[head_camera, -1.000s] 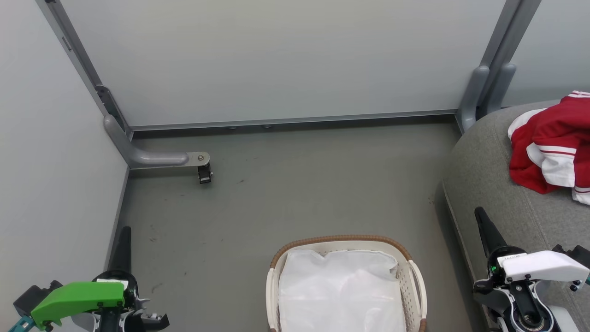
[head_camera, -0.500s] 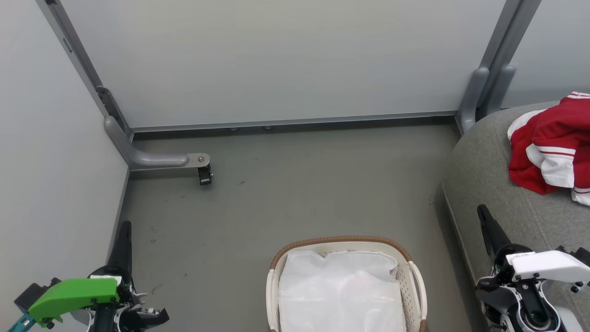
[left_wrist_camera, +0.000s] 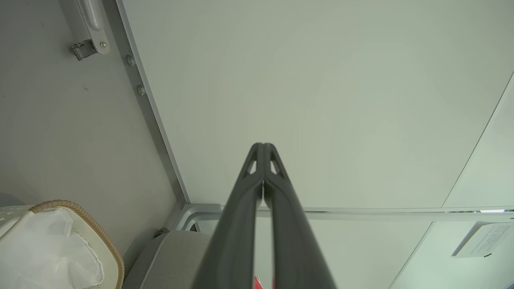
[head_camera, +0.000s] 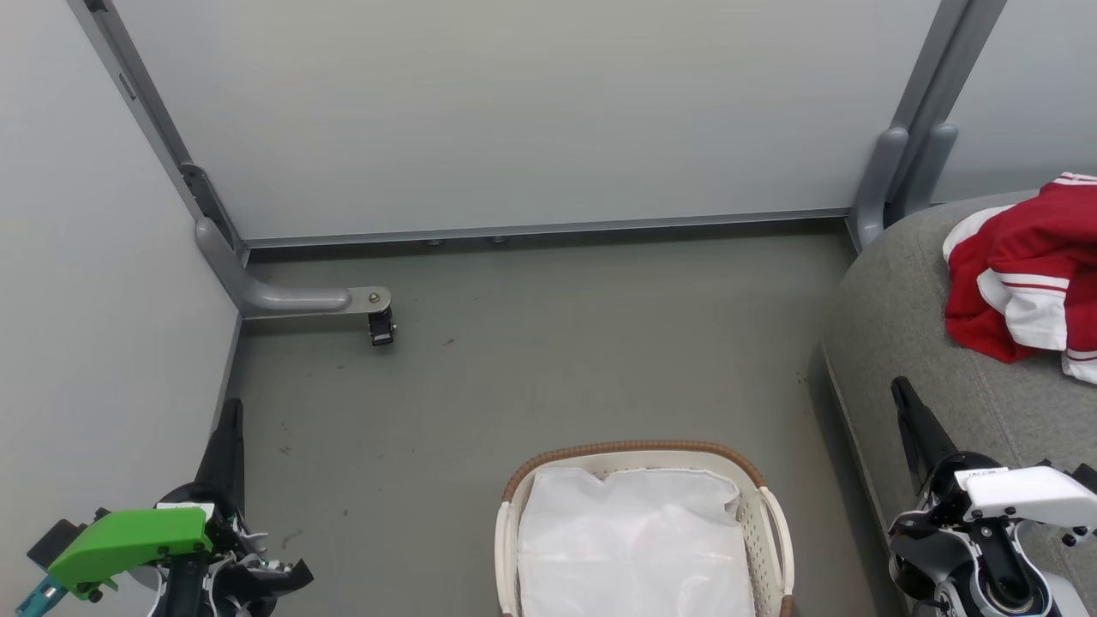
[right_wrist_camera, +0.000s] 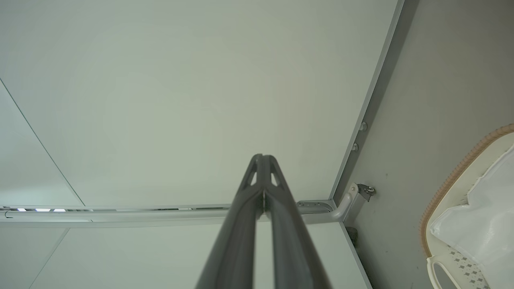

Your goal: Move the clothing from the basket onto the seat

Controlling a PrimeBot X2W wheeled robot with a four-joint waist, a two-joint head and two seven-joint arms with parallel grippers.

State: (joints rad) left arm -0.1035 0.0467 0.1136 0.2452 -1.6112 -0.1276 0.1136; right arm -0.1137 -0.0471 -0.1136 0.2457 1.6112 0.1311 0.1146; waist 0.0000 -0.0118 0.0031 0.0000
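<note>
**A:** What lies nearest?

**B:** At 6 o'clock, the basket (head_camera: 634, 449), with a plain white sheet (head_camera: 630, 548) across its inside. At 8 o'clock is the left tool (head_camera: 231, 408) and at 4 o'clock the right tool (head_camera: 898, 386). Each has its fingers pressed together and holds nothing.

**A:** And the clothing?

**B:** The clothing (head_camera: 1016, 278) is heaped, red and white, on the grey seat (head_camera: 900, 334) at 3 o'clock, beyond the right tool.

**A:** What could go wrong?

**B:** The sheet hides the basket's bottom, so I cannot tell whether a garment lies beneath. A tool reaching in may pinch the sheet instead.
</note>
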